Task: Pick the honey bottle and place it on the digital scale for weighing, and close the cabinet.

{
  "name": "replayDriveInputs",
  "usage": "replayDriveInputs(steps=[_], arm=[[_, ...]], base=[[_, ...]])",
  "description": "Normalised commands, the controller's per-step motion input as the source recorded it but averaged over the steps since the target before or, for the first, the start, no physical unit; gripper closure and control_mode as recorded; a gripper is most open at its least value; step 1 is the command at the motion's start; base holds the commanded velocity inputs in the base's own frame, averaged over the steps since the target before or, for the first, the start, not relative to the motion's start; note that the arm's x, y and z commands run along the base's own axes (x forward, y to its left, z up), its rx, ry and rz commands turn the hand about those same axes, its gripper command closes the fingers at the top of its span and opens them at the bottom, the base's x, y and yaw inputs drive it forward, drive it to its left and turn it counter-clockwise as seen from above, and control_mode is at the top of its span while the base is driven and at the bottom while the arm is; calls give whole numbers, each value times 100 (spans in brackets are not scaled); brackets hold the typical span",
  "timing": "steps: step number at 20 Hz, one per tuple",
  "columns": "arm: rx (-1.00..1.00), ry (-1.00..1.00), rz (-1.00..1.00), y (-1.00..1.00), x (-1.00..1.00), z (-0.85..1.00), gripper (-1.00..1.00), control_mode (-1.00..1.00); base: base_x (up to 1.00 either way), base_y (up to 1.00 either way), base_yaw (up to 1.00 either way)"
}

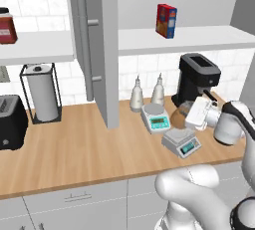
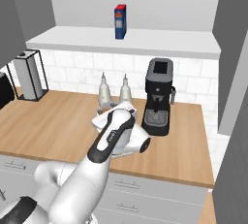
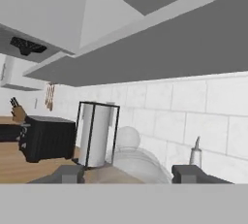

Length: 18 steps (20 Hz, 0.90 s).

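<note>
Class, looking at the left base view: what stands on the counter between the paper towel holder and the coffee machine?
Two white bottles and a white scale, to the right of the open cabinet door.

Worktop (image 1: 74,144): wood, warm brown w/ fine grain, matt. Wall tiles (image 1: 144,67): white, smooth, faint sheen, grey grout. Cabinet (image 1: 107,50): flat grey panels, matt, looks painted; its bar handle (image 1: 85,45) same dull grey, metal-like. Shelf (image 1: 189,37): plain white, matt. Coffee machine (image 1: 198,79) near worktop's back edge: black plastic, slight gloss. Toaster (image 1: 11,122) at left edge: black, matt. Paper roll (image 1: 42,97): white paper in thin black wire frame. Digital scale (image 1: 182,142): light grey plastic, smooth. Honey bottle (image 1: 182,113): amber, translucent, glossy. Box (image 1: 166,21) on shelf: printed card, red/blue.
</note>
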Motion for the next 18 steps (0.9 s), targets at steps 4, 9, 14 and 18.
replayDriveInputs(steps=[4, 9, 14, 18], arm=[[0, 0, 0, -2, 55, -24, 100, -100], [0, 6, 0, -22, 24, -26, 100, -100], [0, 13, 0, -25, 2, -23, 100, -100], [0, 18, 0, -1, 3, -29, 100, -100]], base=[[0, 0, 0], [0, 0, 0], [0, 0, 0], [0, 0, 0]])
